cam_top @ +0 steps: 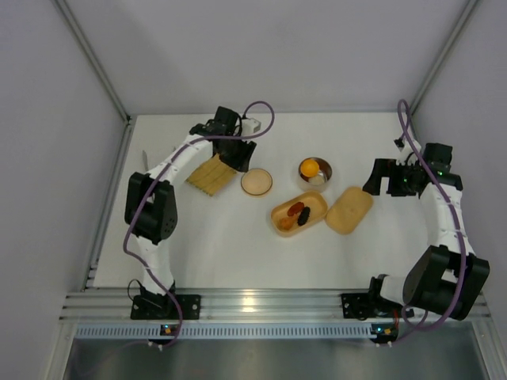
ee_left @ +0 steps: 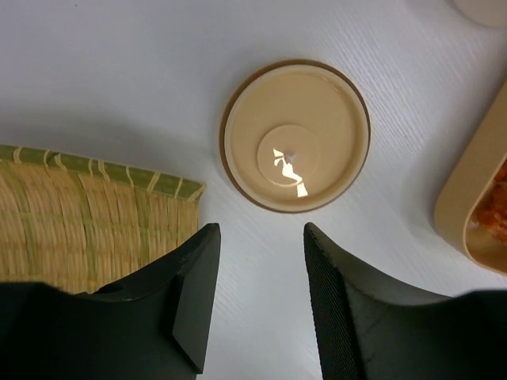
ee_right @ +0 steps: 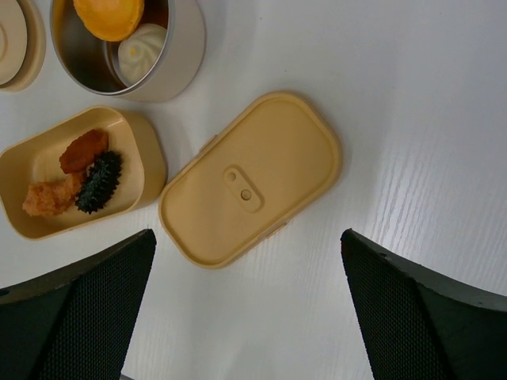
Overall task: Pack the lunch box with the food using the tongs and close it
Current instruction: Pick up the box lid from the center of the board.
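The tan lunch box (cam_top: 279,221) (ee_right: 24,166) lies open mid-table and holds three pieces of food (cam_top: 299,214) (ee_right: 83,150): orange-brown, dark and golden fried. Its flat oblong lid (cam_top: 348,210) (ee_right: 252,178) rests just right of it. My right gripper (cam_top: 380,179) (ee_right: 247,237) hovers wide open over bare table beside the lid. My left gripper (cam_top: 239,154) (ee_left: 257,233) is partly open with nothing between its fingers, hanging between the woven tray and the round lid. A slim silvery piece at the table's left edge looks like the tongs (cam_top: 145,161).
A round steel bowl (cam_top: 325,177) (ee_right: 178,59) behind the box holds an orange piece and a white bun. A round tan lid (cam_top: 256,182) (ee_left: 295,134) lies left of it. The woven yellow tray (cam_top: 212,174) (ee_left: 79,229) sits under the left forearm.
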`<state>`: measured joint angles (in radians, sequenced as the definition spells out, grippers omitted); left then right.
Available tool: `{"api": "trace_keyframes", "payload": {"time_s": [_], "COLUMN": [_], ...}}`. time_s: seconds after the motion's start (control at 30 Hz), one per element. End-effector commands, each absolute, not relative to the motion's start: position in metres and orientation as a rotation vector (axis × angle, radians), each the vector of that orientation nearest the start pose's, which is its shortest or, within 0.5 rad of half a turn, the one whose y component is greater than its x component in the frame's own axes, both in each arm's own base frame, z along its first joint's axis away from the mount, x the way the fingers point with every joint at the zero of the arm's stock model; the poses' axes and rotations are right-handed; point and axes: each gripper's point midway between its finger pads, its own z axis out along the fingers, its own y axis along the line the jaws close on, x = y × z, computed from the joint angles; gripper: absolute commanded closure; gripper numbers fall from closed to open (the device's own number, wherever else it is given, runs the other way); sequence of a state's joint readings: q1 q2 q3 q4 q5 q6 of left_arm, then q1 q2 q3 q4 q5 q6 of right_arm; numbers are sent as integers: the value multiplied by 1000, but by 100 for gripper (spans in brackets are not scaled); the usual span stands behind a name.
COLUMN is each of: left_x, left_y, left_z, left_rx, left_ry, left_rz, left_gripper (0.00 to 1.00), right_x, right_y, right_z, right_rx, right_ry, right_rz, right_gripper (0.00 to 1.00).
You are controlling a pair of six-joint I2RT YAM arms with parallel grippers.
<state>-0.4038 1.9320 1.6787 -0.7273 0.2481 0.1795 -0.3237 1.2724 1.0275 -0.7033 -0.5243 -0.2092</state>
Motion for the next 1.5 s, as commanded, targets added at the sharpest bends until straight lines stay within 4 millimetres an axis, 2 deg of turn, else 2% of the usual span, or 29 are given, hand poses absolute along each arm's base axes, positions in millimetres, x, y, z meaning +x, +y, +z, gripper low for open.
{"api": "trace_keyframes", "payload": {"time_s": [0.0, 0.1, 0.13, 0.17, 0.2, 0.23, 0.3, 0.43, 0.9, 1.3, 1.47], "left_x": [450, 468, 471, 477, 479, 480, 485, 490, 473, 464, 463], "left_y": [-225, -237, -239, -244, -245, -246, -248, -248, -253, -252, -253], "left_z": [137, 129, 113, 118, 115, 102, 101, 84, 49, 16, 11], "left_rx": [741, 730, 733, 734, 735, 743, 737, 738, 782, 849, 869], "left_ry": [2386, 2394, 2425, 2408, 2414, 2442, 2441, 2463, 2551, 2589, 2590], "left_rz": [-330, -352, -355, -365, -369, -370, -368, -343, -418, -321, -292], "left_gripper": [49, 49, 49, 49, 50, 50, 50, 51, 59, 64, 74], "right_x": [305, 305, 305, 305, 305, 305, 303, 302, 303, 300, 297], "right_y": [-20, -20, -21, -20, -21, -20, -19, -14, 2, 9, 11], "right_z": [156, 155, 155, 154, 154, 154, 154, 156, 178, 202, 207], "right_rx": [-69, -67, -67, -70, -72, -75, -83, -99, -267, -407, -432], "right_ry": [2373, 2376, 2376, 2375, 2375, 2377, 2374, 2362, 2268, 2205, 2197], "right_rz": [409, 417, 415, 415, 412, 416, 417, 446, 528, 518, 518], "right_gripper": [1, 1, 1, 1, 1, 1, 1, 1, 1, 1, 1]}}
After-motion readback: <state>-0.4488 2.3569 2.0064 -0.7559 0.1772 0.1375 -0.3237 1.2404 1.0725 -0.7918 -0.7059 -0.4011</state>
